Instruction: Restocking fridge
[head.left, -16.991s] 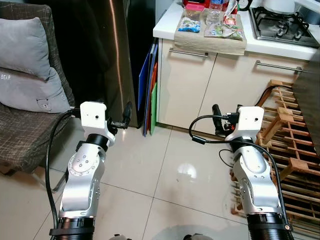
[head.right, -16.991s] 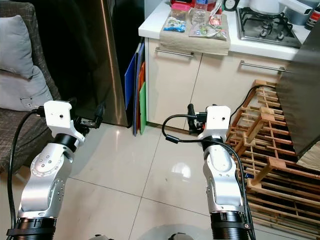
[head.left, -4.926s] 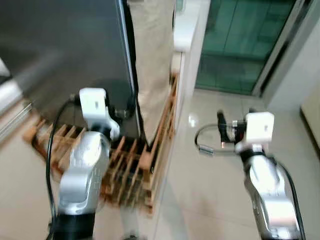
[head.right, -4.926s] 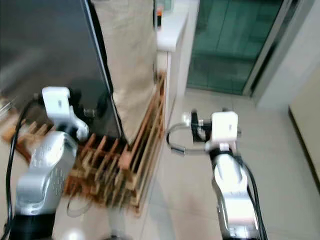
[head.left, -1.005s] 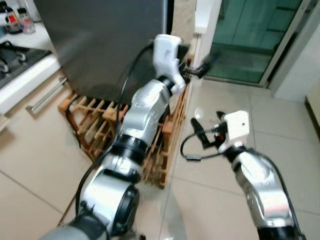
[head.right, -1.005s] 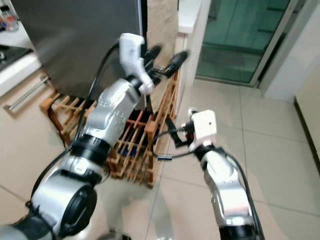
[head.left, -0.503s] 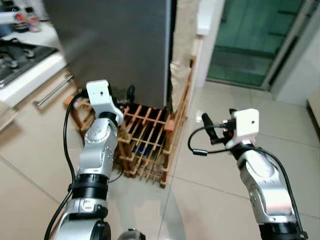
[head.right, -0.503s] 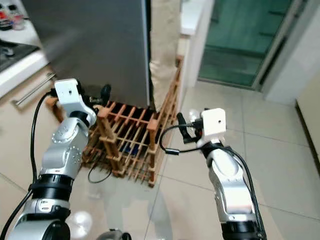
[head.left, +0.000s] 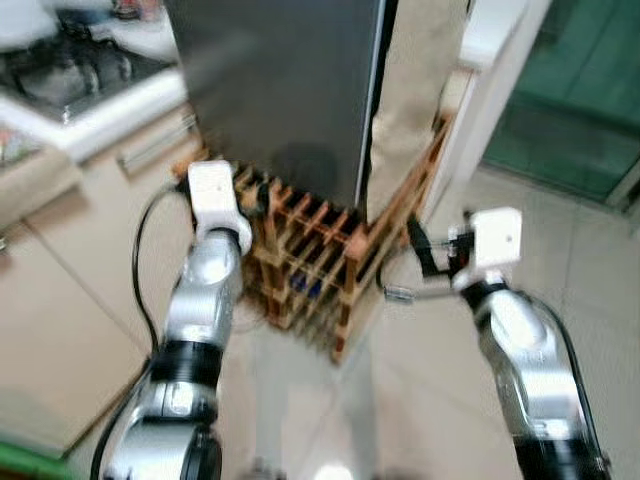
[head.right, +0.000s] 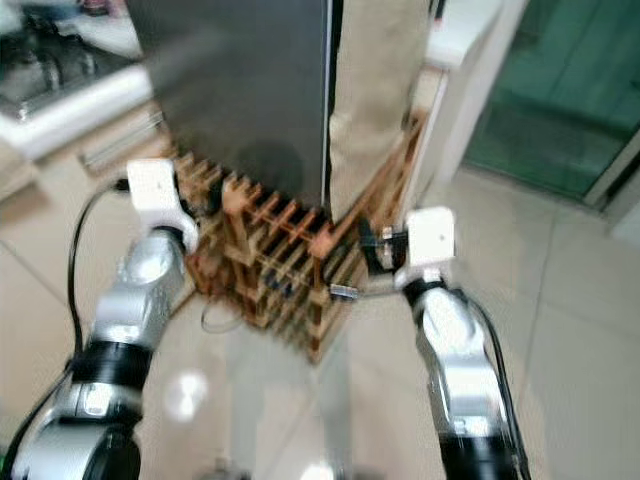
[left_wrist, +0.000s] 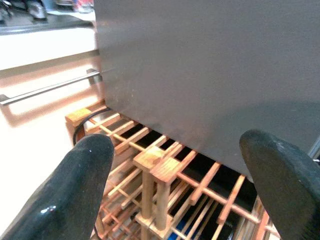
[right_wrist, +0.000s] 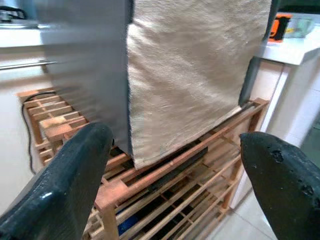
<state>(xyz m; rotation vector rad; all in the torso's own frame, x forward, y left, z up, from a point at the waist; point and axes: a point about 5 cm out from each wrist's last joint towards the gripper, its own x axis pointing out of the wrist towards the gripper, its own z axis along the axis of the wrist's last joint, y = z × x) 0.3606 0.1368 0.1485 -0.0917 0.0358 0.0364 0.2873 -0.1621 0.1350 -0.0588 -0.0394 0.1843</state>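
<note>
A tall dark grey fridge body (head.left: 280, 90) stands straight ahead, with a beige woven cloth (head.left: 415, 100) hanging down its right side. A low wooden slatted rack (head.left: 320, 250) sits at its foot. My left gripper (head.left: 255, 197) is held at the rack's left end, close under the grey face, open and empty; its fingers (left_wrist: 75, 195) frame the rack and the grey panel. My right gripper (head.left: 418, 245) hovers by the rack's right corner, open and empty, with its fingers (right_wrist: 285, 185) pointing at the cloth and the rack. The head views are blurred.
A counter with a gas hob (head.left: 90, 80) and cream cabinets with a bar handle (head.left: 150, 150) run along the left. A white counter end (head.left: 490, 30) and a green glass door (head.left: 580, 100) lie to the right. Pale floor tiles (head.left: 400, 400) stretch between my arms.
The whole picture has shifted and blurred, so the camera turned. Earlier my left arm reached out at the fridge's edge; it is now back by the rack.
</note>
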